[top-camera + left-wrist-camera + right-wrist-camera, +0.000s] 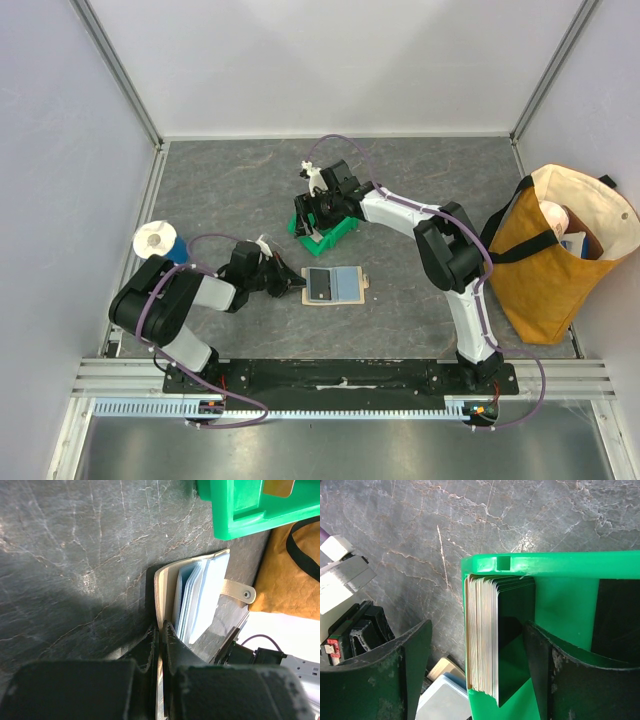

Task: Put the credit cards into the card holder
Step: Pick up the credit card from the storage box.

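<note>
The tan card holder lies open on the table, with a dark card on its left half and light blue card sleeves fanned on its right. My left gripper is shut on the thin left edge of the card holder. A stack of credit cards stands on edge in the green bin, a dark card facing outward. My right gripper is open and straddles that stack, one finger outside the bin wall and the other inside. A corner of the card holder shows below.
The green bin sits just behind the card holder. A tan tote bag stands at the right wall. A white-and-blue roll lies at the left edge. Metal frame posts and pale walls enclose the table.
</note>
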`<state>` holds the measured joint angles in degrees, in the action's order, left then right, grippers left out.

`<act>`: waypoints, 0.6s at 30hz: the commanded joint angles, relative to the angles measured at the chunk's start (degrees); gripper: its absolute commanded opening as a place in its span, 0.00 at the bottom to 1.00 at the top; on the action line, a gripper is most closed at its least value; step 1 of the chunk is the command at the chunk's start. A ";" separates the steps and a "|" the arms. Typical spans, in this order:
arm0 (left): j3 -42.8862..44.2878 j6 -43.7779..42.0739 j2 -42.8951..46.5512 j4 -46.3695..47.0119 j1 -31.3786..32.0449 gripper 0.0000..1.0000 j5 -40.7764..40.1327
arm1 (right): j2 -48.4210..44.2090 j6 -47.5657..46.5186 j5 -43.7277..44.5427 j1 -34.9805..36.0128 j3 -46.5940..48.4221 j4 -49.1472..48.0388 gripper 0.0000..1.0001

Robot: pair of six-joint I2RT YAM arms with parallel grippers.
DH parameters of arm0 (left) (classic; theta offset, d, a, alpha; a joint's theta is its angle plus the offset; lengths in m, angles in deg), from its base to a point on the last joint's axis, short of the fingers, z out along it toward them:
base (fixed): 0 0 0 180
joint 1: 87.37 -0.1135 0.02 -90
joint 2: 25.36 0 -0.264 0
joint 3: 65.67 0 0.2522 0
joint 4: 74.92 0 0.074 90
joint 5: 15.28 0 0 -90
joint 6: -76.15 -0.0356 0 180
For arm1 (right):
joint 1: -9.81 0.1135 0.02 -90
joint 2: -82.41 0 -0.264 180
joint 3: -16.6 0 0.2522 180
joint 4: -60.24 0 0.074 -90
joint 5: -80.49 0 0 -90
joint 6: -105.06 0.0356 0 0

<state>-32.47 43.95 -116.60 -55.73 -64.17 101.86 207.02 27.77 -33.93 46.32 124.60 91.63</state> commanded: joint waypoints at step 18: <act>-1.51 -5.24 -3.33 -9.40 -0.70 0.02 -7.80 | -3.94 0.03 -3.52 -0.30 1.74 0.57 0.61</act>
<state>-32.44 43.95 -116.73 -55.65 -64.32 102.12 206.89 27.68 -35.79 46.14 124.71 92.11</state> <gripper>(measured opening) 0.034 0.628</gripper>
